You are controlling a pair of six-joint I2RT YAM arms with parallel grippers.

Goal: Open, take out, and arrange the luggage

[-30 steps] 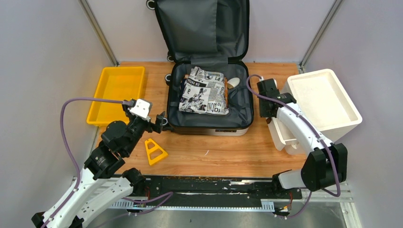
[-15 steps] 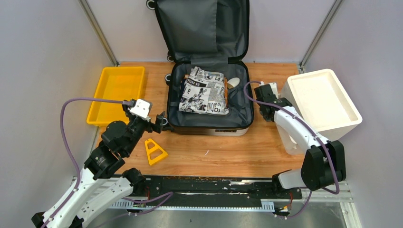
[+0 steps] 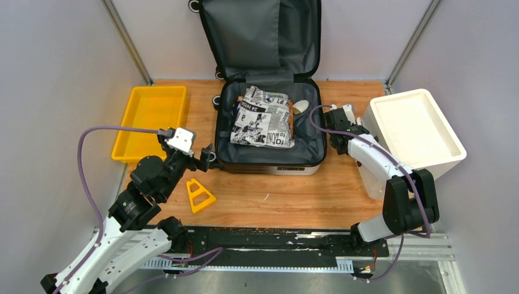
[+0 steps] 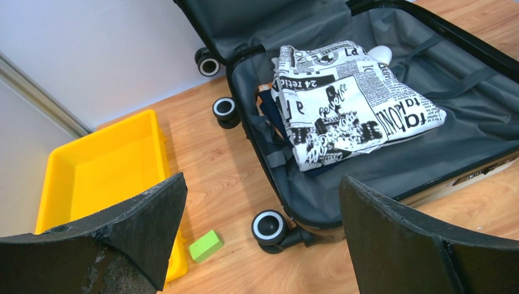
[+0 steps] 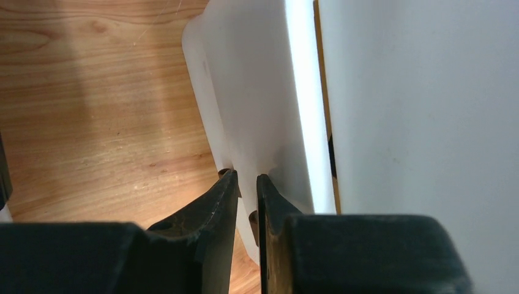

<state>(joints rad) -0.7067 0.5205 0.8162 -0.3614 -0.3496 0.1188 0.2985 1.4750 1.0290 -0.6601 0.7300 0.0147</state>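
Black fingers of the left tool (image 4: pixel 262 184) stand wide apart with nothing between them, hovering above the desk (image 3: pixel 294 196) at the near left corner of the luggage (image 4: pixel 465 141). Just below the gap sits one black wheel (image 4: pixel 268 226) of the case. To the tool's left, a green block (image 4: pixel 205 245) lies just beside the yellow tray (image 4: pixel 104 171). Nearer the arm bases than this tool, a yellow triangular piece (image 3: pixel 199 195) lies flat on the wood.

Ahead of the tool the luggage lies open on the desk, its lid standing up at the back and its dark grey lining showing. A folded cloth (image 4: pixel 349 101) in black-and-white newspaper print rests in the lower half, with something dark under it (I cannot make out what). Beyond the cloth, a pale rounded thing (image 3: pixel 300 106) lies in the far right part of the shell.

The right tool (image 5: pixel 245 176) sits just off the luggage's right wall, between it and the white bin (image 3: pixel 416 128). Its fingers are nearly together, with only a thin slit left. Straight ahead of the tips a white plastic piece (image 5: pixel 257 92) stands on edge beside the bin. Whether the tips pinch its edge cannot be told.
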